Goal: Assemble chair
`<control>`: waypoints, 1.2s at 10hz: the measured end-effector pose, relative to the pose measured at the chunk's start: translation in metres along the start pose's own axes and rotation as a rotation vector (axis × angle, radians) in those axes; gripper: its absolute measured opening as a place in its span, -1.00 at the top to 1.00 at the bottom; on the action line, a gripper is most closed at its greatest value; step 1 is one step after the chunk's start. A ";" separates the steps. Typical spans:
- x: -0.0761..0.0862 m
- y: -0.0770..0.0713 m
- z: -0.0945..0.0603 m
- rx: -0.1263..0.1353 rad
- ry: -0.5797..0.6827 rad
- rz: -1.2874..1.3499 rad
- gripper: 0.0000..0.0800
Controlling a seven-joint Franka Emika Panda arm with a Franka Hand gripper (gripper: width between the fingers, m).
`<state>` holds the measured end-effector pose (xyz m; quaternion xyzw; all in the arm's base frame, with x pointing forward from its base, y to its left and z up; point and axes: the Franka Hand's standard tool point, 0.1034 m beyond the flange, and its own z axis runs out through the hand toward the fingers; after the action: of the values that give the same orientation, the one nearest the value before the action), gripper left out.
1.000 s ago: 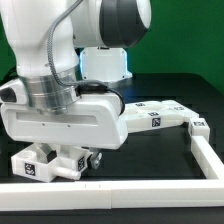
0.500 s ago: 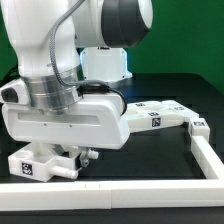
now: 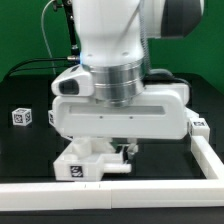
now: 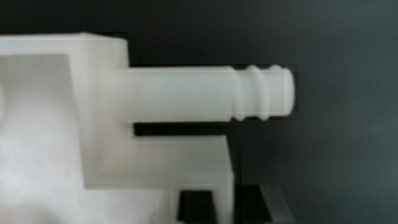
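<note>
The chair block (image 3: 85,162), a white piece with a square tag on its face, sat low on the black tabletop (image 3: 30,150), just behind the white front rail (image 3: 160,190) and under the hand (image 3: 122,150). In the exterior view, arm and block together had shifted toward that view's right: half a second before, both stood near the left end of the rail. The move uncovered a small tagged cube (image 3: 22,117) well off to that view's left. It also hid most of the second chair piece (image 3: 197,125), of which only a tagged end showed beside the wrist. Since the block travelled with the hand, it was probably being carried or slid toward that other piece for joining.

In the wrist view, the chair block (image 4: 80,120) filled most of the frame, and a threaded peg (image 4: 214,92) with ridges at its tip stuck out sideways from it into open dark space. Two dark fingertips (image 4: 199,205) showed at the picture's edge, close together. The hand (image 4: 235,205) pinched the block between them. Nothing was mated to the peg yet, so the joining step seemed still ahead.
</note>
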<state>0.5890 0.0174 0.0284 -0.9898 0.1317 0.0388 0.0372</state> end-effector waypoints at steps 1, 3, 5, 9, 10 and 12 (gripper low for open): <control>-0.002 -0.007 -0.002 -0.001 -0.002 -0.001 0.93; -0.002 -0.005 0.000 -0.001 -0.005 0.000 0.93; -0.003 -0.005 0.001 -0.001 -0.006 0.000 0.93; -0.014 -0.041 -0.004 -0.052 -0.001 -0.248 0.93; -0.011 -0.037 -0.004 -0.053 0.004 -0.262 0.93; -0.012 -0.039 -0.003 -0.048 0.005 -0.093 0.93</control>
<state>0.5874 0.0575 0.0352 -0.9956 0.0848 0.0377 0.0151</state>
